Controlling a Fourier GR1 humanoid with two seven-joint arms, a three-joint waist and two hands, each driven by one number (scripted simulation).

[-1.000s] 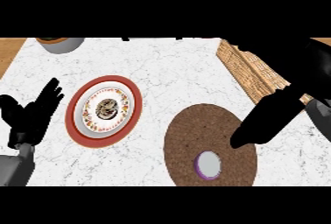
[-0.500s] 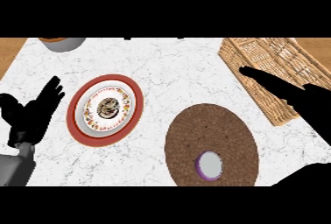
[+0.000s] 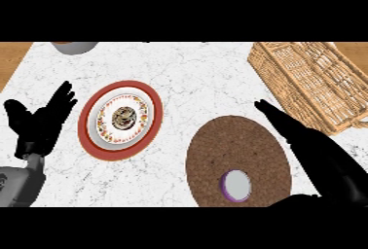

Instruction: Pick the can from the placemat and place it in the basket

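The can (image 3: 236, 185) is seen from the top, sitting upright on the near part of the round brown placemat (image 3: 237, 155), nothing touching it yet. The right hand (image 3: 316, 151) is stretched out flat along the mat's right edge, fingers straight and nothing held, with the thumb poking in near the bottom edge. The left hand (image 3: 39, 119) is parked open, fingers up, at the left side next to the red-rimmed plate (image 3: 120, 119).

For a clean grab, the right hand probably needs to be pulled back and in toward the can, so the fingers and thumb can be wrapped around its sides. The wicker basket (image 3: 316, 82) is waiting at the far right, well apart from the can, so a lift-and-carry over its rim should be planned.
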